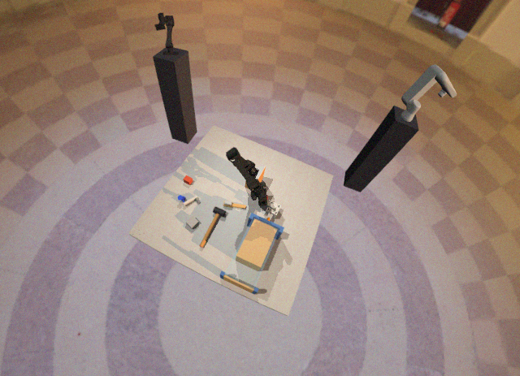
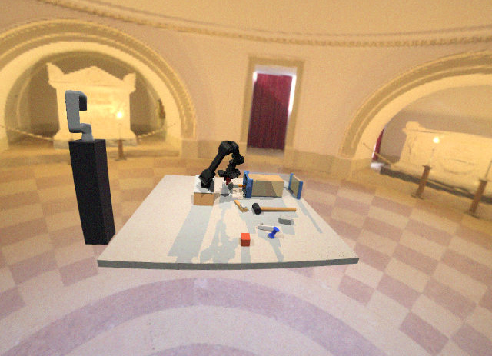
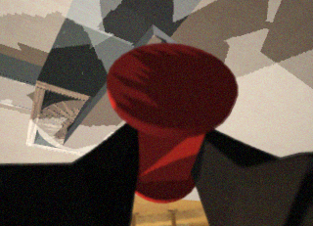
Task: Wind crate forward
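Observation:
My gripper (image 3: 160, 126) (image 2: 227, 180) is shut on the red knob (image 3: 171, 86) of the winch handle, just above the winch. The handle's grey arm shows partly behind the knob; whether its key sits in the hole is hidden. The pale winch (image 1: 276, 207) stands beside the mouth of the rack. The tan crate (image 1: 257, 241) (image 2: 267, 185) sits flat behind the blue frame (image 1: 275, 226) (image 2: 248, 184); I cannot tell whether its front touches it. A small orange piece (image 1: 268, 218) (image 2: 241, 185) shows between winch and frame.
A black-headed mallet (image 1: 211, 228) (image 2: 277, 209), an orange-handled tool (image 1: 237, 205), a pale tool (image 1: 191, 201), a grey block (image 1: 192, 222), a blue piece (image 2: 273, 232) and a red block (image 1: 188, 179) (image 2: 244, 239) lie on the bench. A blue-ended panel (image 1: 239, 283) stands behind the crate.

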Robot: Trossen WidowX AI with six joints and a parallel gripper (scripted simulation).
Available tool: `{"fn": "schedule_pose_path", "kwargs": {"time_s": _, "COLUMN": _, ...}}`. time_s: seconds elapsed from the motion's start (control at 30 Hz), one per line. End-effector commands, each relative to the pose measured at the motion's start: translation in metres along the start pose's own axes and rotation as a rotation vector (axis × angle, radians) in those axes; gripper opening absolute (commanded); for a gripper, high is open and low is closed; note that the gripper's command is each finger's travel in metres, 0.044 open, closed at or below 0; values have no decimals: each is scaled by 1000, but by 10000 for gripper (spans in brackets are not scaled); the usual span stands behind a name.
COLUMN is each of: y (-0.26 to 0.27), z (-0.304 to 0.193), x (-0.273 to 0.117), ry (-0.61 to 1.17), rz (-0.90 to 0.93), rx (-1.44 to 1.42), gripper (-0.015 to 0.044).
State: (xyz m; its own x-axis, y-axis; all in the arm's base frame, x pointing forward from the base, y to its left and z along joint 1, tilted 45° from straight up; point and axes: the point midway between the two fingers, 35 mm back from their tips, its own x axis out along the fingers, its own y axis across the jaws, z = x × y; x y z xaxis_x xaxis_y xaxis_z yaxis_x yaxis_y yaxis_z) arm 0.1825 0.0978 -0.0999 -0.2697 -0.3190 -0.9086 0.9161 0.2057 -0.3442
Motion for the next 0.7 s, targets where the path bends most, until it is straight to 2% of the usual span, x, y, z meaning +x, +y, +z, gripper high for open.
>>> {"fn": "schedule_pose_path", "kwargs": {"time_s": 0.0, "y": 20, "z": 13, "x": -2, "ry": -33, "rz": 39, "rx": 29, "gripper": 0}}
{"fn": "schedule_pose_path", "kwargs": {"time_s": 0.67, "y": 41, "z": 18, "x": -5, "ry": -34, "rz": 40, "rx": 29, "gripper": 0}}
